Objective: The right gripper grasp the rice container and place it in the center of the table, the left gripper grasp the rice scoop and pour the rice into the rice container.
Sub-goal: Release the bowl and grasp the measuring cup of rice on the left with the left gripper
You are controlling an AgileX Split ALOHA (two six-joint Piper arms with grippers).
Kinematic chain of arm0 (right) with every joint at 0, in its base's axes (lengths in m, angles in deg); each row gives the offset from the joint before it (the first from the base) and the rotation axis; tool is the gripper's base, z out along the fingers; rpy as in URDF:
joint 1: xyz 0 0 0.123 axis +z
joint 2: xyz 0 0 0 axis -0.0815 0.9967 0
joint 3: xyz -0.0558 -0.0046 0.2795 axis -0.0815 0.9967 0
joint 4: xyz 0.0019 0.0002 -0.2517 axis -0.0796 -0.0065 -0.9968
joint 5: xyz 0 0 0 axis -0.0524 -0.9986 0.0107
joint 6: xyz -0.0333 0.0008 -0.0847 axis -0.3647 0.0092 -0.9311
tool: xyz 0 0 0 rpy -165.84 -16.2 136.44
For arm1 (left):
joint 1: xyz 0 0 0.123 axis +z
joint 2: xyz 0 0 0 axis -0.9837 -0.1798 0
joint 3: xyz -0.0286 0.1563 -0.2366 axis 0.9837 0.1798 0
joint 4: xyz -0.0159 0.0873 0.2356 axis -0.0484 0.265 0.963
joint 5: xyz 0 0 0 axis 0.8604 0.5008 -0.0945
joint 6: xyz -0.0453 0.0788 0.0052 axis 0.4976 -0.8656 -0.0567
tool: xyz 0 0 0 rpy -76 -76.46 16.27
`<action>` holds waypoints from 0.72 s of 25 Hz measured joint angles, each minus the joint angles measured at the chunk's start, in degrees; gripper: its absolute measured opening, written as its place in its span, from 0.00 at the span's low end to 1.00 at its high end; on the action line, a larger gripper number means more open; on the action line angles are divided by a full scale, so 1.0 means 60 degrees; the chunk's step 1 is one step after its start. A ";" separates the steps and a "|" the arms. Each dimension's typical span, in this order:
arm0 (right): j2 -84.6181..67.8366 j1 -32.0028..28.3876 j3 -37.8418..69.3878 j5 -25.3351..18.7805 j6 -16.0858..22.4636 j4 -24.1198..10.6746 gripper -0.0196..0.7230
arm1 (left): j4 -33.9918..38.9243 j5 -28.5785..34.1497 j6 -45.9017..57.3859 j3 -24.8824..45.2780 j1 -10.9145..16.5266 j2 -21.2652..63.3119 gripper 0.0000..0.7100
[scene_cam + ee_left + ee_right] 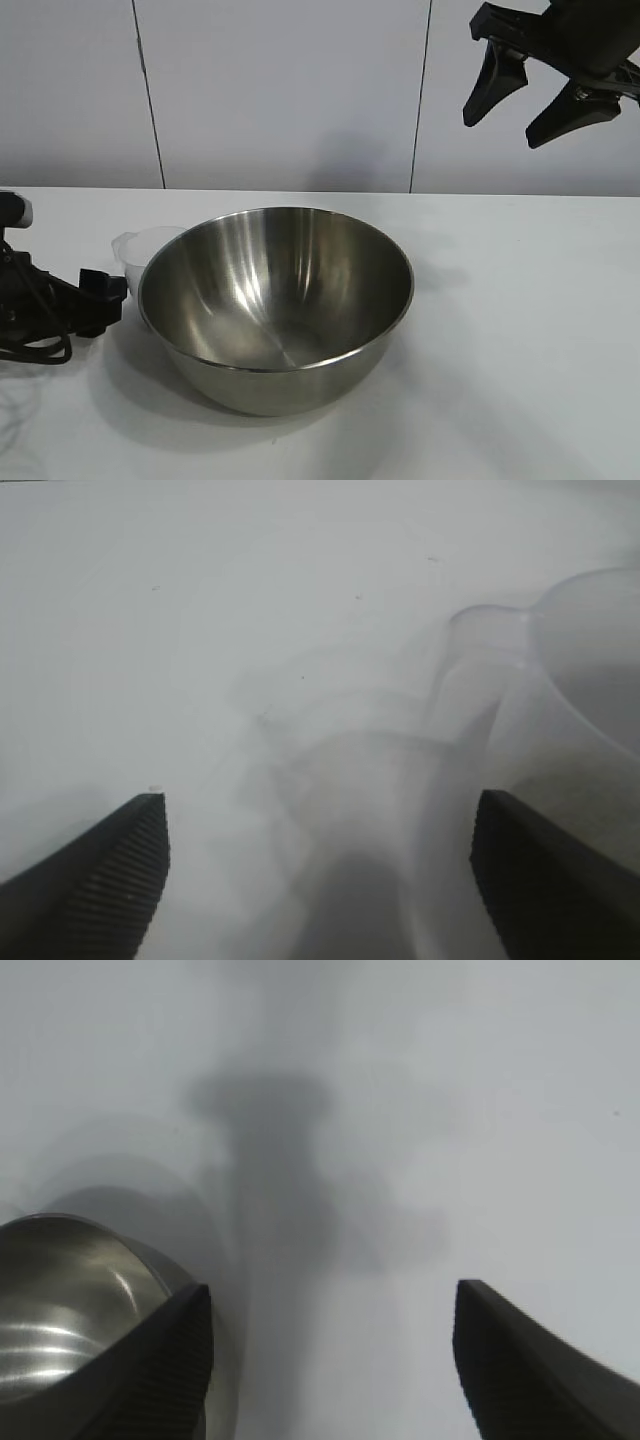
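the rice container (275, 305) stands on the table (520, 330), at about the centre of the exterior view. the rice scoop (140, 248) stands on the table at the container's 10 o'clock, just beside its rim; contact cannot be confirmed. the left gripper (95, 300) sits low at the container's 9 o'clock, at the table's left edge, jaws apart, with the scoop just ahead of one finger (545, 880). the right gripper (525, 95) hangs above the table at the container's 1 o'clock, well apart from it, jaws apart.
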 joint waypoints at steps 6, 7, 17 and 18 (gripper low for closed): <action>0.0000 0.0000 0.0000 0.0000 0.0000 0.0000 0.66 | 0.1798 0.0000 0.0326 0.0000 0.1225 -0.0010 0.84; 0.0000 0.0000 0.0000 0.0000 0.0000 0.0000 0.66 | 0.2335 0.0000 0.0426 0.0000 0.1401 -0.0010 0.84; 0.0000 0.0000 0.0000 0.0000 0.0045 0.0000 0.66 | 0.4788 0.0008 0.1104 -0.0761 0.2187 -0.0027 0.84; 0.0000 0.0000 0.0000 0.0000 0.0098 0.0000 0.66 | 0.4993 0.0008 0.1114 -0.0890 0.2187 -0.0027 0.84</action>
